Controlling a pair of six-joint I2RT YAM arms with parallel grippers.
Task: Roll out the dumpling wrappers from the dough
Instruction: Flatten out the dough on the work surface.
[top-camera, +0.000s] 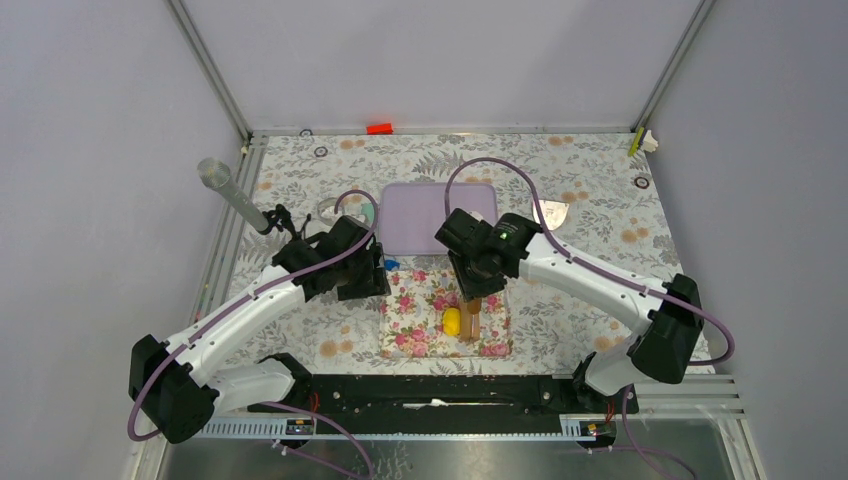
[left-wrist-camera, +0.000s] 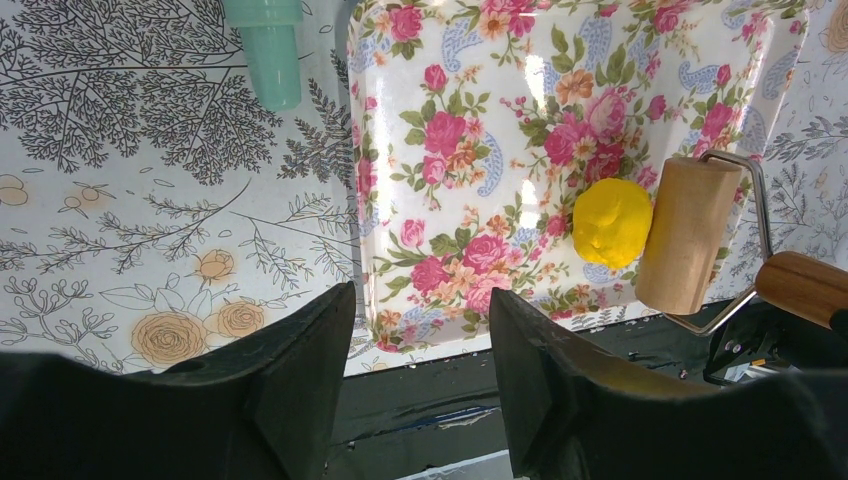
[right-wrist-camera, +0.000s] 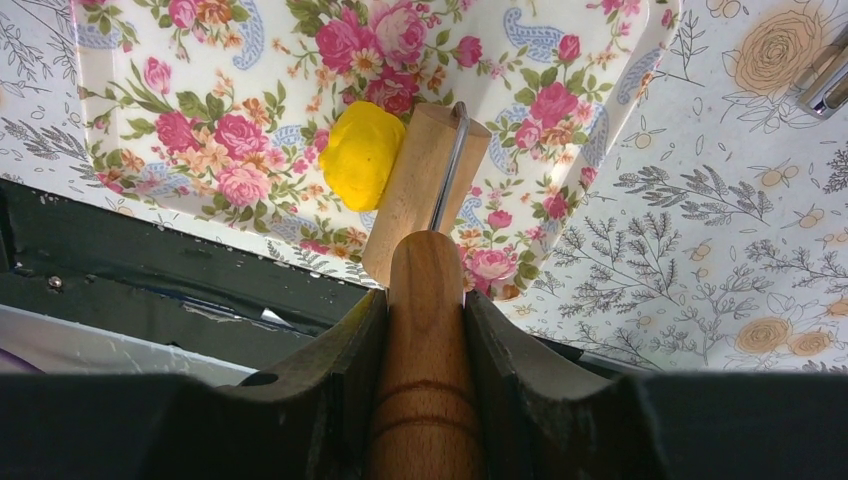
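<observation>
**Item 1. Dough** (top-camera: 452, 321) (left-wrist-camera: 612, 222) (right-wrist-camera: 362, 155): one bright yellow, rounded lump with an uneven surface. It sat on the floral tray, toward the tray's near edge and a little right of its middle.

**Item 2. Floral tray** (top-camera: 415, 330) (left-wrist-camera: 470, 120) (right-wrist-camera: 180, 90): glossy, rectangular, with a shallow raised rim and a print of pink roses and blue paisley. It lay flat on the tabletop between the two arms, close to the black base rail.

**Item 3. Wooden roller** (top-camera: 470, 318) (left-wrist-camera: 690, 235) (right-wrist-camera: 425, 190): a pale wooden drum on a bent wire frame with a turned wooden handle. The drum lay on the tray, its side touching the right side of the dough.

**Item 4. Right jaws:** pinched on the roller's handle, one finger on each side, with the handle running back between them toward the wrist.

**Item 5. Left jaws:** spread apart with nothing between them, held above the tabletop at the tray's left edge. They touched neither tray nor dough.

**Item 6. Tabletop** (top-camera: 600, 200) (left-wrist-camera: 120, 200) (right-wrist-camera: 720, 200): covered with a cloth printed in grey fern leaves and tan flowers.

**Item 7. Lavender mat** (top-camera: 420, 215): a rounded rectangle lying flat just beyond the tray.

**Item 8. Mint-green handle** (left-wrist-camera: 265, 50): lay on the cloth beside the tray's far-left corner. The rest of the object was out of view.

**Item 9. Clear cylinder** (top-camera: 228, 192): tilted at the far left edge of the tabletop.

**Item 10. Small red object** (top-camera: 379, 128): lay at the far edge, too small to identify.
</observation>
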